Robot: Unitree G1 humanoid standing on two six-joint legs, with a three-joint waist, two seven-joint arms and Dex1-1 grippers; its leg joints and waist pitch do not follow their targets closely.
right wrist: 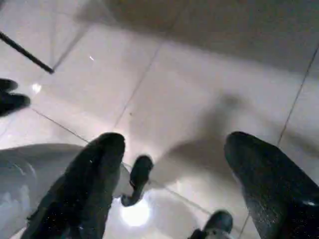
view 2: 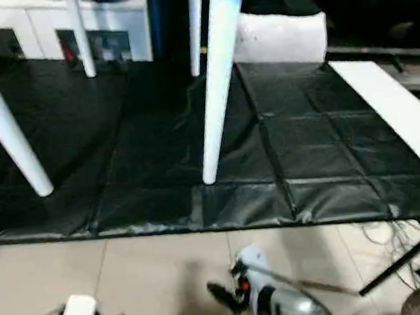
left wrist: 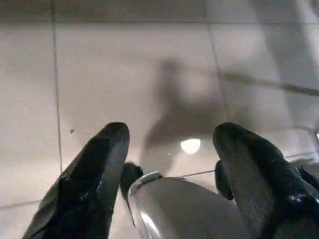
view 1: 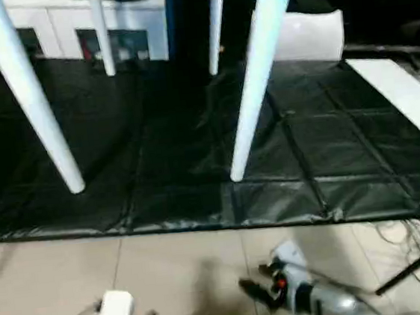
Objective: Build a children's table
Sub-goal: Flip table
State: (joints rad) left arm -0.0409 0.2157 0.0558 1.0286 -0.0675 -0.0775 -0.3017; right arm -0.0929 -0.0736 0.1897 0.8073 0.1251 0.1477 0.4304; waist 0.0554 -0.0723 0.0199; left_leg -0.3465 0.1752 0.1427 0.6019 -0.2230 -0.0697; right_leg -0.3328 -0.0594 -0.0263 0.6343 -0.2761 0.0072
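Nearby, white cabinets [view 1: 68, 26] behind table [view 1: 261, 69] on black mat [view 1: 166, 169].

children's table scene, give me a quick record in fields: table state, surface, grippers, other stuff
table state: children's table upright, four legs fitted, feet on the mat
surface: black mat over pale tiled floor
left gripper: open, empty, over the tiles
right gripper: open, empty, over the tiles
other: white board on the mat's right edge; white cabinets behind
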